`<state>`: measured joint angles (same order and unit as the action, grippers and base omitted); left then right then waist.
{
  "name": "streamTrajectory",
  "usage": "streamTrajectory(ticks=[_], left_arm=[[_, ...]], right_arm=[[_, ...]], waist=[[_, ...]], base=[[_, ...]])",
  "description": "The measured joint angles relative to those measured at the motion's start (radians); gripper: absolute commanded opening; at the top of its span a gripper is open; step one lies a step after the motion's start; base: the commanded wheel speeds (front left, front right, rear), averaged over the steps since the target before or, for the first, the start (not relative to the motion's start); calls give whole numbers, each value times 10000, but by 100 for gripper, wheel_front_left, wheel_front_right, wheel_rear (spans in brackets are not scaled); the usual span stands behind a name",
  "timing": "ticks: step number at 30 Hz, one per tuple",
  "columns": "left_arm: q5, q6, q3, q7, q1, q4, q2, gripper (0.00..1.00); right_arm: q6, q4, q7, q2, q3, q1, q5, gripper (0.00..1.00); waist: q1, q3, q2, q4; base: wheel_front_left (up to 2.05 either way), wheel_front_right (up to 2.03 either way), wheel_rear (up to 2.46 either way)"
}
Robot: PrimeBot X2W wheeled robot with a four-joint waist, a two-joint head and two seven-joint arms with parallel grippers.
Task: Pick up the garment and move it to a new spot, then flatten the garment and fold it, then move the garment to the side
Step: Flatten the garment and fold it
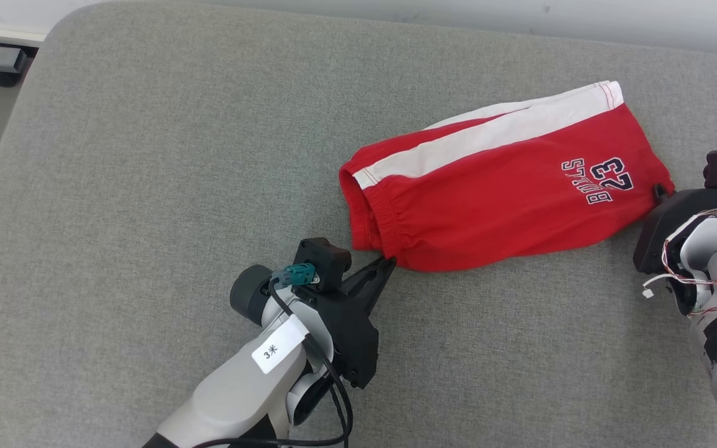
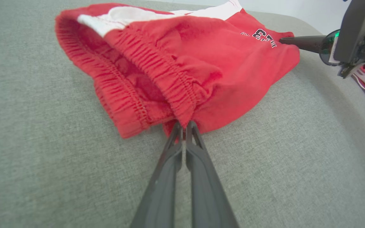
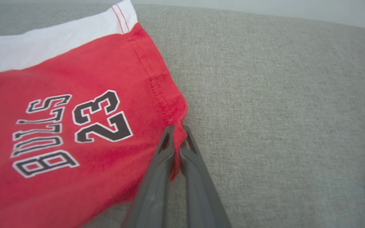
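The red shorts [image 1: 495, 193] lie left-right, waistband [image 2: 157, 63] leftward, printed "BULLS 23". The left gripper [image 2: 185, 124] pinches the waistband, the right gripper [image 3: 177, 129] the hem [image 3: 157, 85].

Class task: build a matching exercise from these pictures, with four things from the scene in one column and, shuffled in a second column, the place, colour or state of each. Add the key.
Column 1
1. left gripper
2. right gripper
3. white stripe
4. number print

Column 2
A. dark figures with a white outline
B. shut on the waistband corner of the red shorts
C. shut on the leg hem corner
D. runs from waistband to leg hem

Pairs: 1-B, 2-C, 3-D, 4-A
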<state>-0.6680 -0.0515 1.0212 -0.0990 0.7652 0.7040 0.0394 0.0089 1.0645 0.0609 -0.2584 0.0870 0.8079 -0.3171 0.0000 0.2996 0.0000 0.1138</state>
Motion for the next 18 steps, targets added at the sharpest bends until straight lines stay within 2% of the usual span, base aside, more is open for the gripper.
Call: streamTrajectory(ticks=[5, 12, 18], left_arm=[[0, -96, -17, -92, 15, 104, 128, 0], [4, -460, 215, -389, -249, -222, 1001, 0], [-6, -552, 282, -602, -922, -640, 1601, 0]], right_arm=[[90, -29, -151, -79, -98, -142, -190, 0], [374, -376, -510, 86, -159, -1087, -359, 0], [537, -1076, -1009, 376, -376, -2319, -700, 0]], waist=[[0, -112, 0, 35], [-2, -460, 0, 37], [-2, -881, 0, -61]], base=[[0, 0, 0], [0, 0, 0], [0, 0, 0]])
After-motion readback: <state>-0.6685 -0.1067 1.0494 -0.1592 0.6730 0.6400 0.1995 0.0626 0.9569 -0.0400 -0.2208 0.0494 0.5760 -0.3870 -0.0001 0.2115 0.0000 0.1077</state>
